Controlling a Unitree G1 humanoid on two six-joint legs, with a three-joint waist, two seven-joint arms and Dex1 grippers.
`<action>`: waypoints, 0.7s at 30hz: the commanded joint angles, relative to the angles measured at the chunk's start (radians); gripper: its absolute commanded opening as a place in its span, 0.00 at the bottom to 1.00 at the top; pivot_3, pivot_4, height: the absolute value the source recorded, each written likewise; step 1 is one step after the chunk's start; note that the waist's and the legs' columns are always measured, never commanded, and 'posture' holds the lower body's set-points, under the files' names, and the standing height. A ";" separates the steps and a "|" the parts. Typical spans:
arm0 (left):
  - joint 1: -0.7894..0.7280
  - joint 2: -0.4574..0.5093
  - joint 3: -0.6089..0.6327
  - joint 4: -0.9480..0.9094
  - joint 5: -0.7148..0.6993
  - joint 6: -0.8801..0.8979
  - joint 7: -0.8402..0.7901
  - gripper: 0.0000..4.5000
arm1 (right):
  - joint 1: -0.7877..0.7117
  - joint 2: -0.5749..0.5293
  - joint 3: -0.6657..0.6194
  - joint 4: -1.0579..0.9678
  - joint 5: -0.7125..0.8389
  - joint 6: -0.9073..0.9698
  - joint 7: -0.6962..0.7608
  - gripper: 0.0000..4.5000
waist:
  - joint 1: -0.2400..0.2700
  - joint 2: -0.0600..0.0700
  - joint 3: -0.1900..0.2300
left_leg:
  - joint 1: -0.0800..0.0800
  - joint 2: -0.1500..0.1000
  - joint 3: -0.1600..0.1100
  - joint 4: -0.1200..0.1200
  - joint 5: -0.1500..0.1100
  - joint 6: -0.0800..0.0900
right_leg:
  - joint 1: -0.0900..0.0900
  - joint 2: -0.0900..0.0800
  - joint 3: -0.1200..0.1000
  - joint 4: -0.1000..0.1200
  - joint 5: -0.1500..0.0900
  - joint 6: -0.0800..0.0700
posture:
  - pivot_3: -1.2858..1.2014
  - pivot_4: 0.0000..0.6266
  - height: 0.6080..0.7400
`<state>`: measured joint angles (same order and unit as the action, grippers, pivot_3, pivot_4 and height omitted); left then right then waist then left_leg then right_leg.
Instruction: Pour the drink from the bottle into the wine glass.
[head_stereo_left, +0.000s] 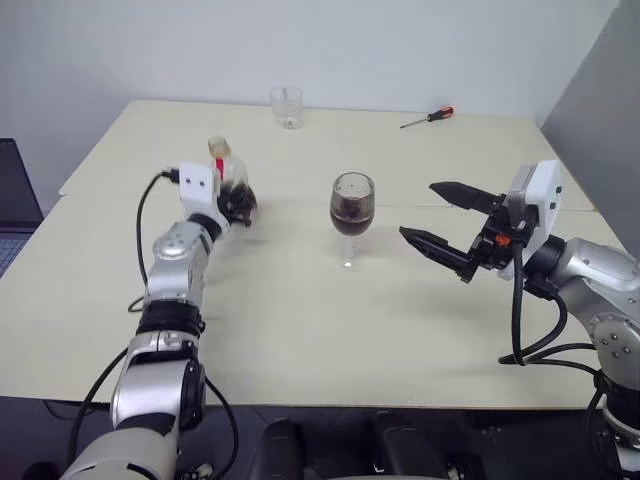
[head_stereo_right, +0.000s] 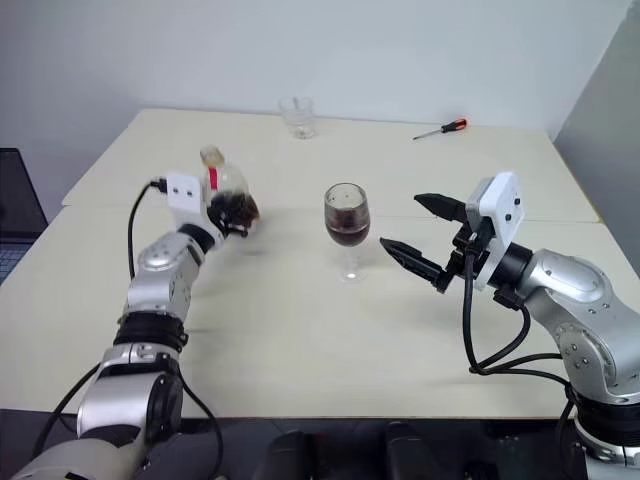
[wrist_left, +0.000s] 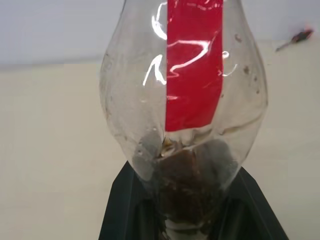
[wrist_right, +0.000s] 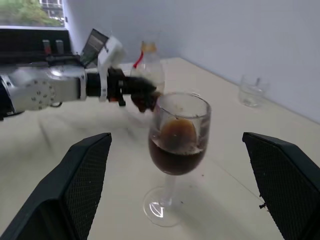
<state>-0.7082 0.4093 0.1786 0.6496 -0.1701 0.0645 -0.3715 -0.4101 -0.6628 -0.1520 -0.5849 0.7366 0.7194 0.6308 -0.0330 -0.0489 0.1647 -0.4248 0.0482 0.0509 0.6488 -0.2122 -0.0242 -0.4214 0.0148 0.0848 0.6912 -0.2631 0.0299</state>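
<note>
The table (head_stereo_left: 300, 330) carries the wine glass (head_stereo_left: 352, 215) near its middle, upright and partly filled with the dark drink (head_stereo_left: 351, 222). The right gripper (head_stereo_left: 440, 220) sits just beside the glass, fingers spread wide, holding nothing. The left gripper (head_stereo_left: 236, 203) is clamped on the base of the bottle (head_stereo_left: 228, 176), upright and well left of the glass, nearly empty. A tumbler (head_stereo_left: 286, 107) and screwdriver (head_stereo_left: 428, 118) lie at the far edge.
</note>
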 joint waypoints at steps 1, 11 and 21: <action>0.029 -0.007 0.031 -0.125 -0.012 0.006 0.054 0.16 | -0.055 -0.045 0.010 -0.022 0.062 0.073 0.015 1.00 | 0.005 0.000 0.000 | 0.000 0.000 0.000 0.000 0.000 0.000 | 0.000 -0.001 0.000 0.000 0.000 0.000 | 0.52 0.24 1.00; 0.104 -0.042 0.029 -0.214 0.009 0.042 0.131 0.16 | -0.134 -0.059 0.048 -0.048 0.140 0.178 -0.007 1.00 | 0.006 -0.001 -0.001 | -0.002 -0.001 -0.007 0.001 0.000 0.000 | 0.002 -0.003 -0.006 -0.002 0.000 0.000 | 0.52 0.24 1.00; 0.121 -0.060 0.038 -0.174 0.014 0.020 0.177 0.52 | -0.145 -0.061 0.055 -0.049 0.129 0.170 -0.004 1.00 | 0.006 -0.001 -0.001 | -0.005 -0.001 -0.018 0.001 0.000 0.000 | 0.002 -0.002 -0.014 -0.003 0.000 0.000 | 0.52 0.24 1.00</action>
<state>-0.5891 0.3495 0.2058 0.5038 -0.1556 0.0972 -0.2048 -0.5378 -0.7167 -0.0834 -0.6069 0.8566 0.9018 0.6297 -0.0272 -0.0501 0.1638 -0.4302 0.0470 0.0326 0.6494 -0.2121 -0.0241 -0.4193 0.0125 0.0707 0.6884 -0.2630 0.0297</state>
